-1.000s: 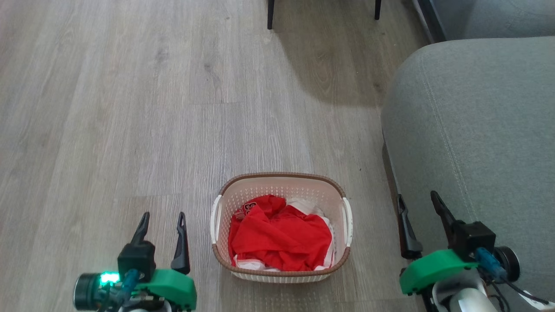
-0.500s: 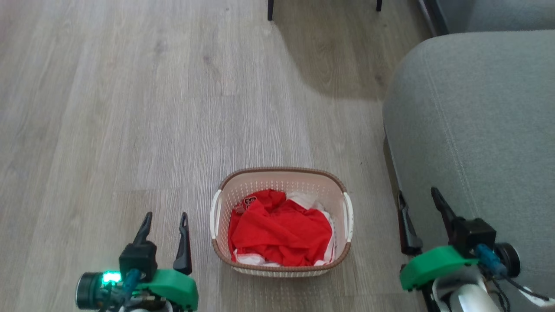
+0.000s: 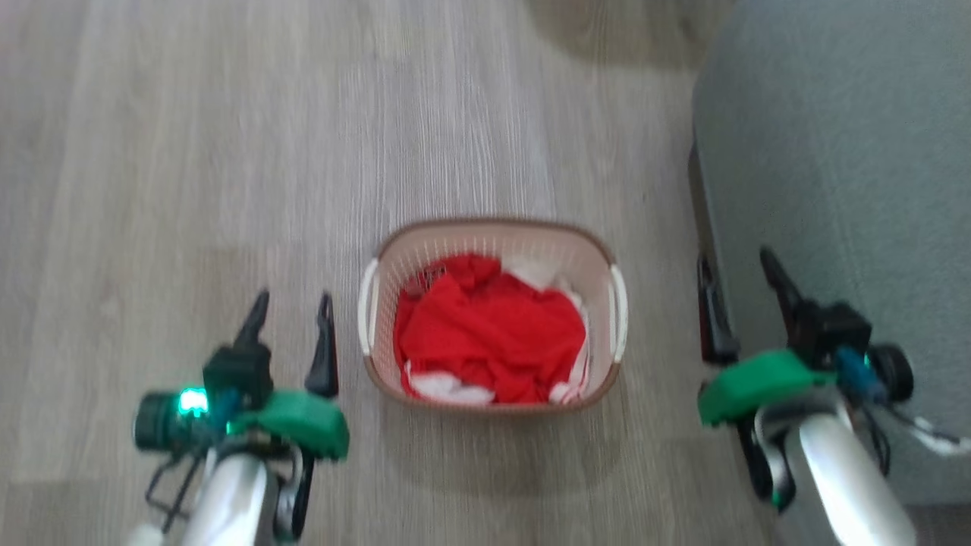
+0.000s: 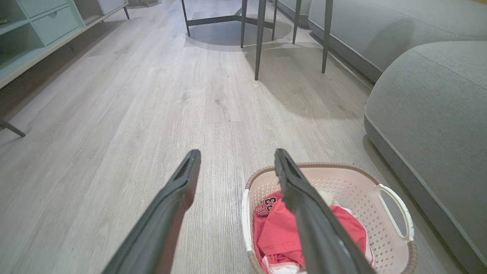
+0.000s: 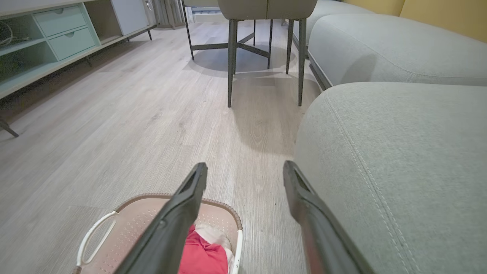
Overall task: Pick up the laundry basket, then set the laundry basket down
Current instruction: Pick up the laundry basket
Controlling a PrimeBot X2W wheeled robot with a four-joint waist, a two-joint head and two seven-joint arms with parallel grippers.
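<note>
Laundry basket point(image 3: 470, 241) stands upright on the wood floor point(image 3: 190, 189), near the grey sofa point(image 3: 834, 152) on the robot's right. It holds a red garment point(image 3: 485, 334) over some white cloth point(image 3: 447, 388). Left gripper point(image 3: 293, 297) is beside the basket's left handle point(image 3: 367, 303), not touching it; jaws wide, empty. Right gripper point(image 3: 734, 258) is at the sofa edge, apart from the right handle point(image 3: 618, 311); jaws wide, empty. Head view is blurred.
</note>
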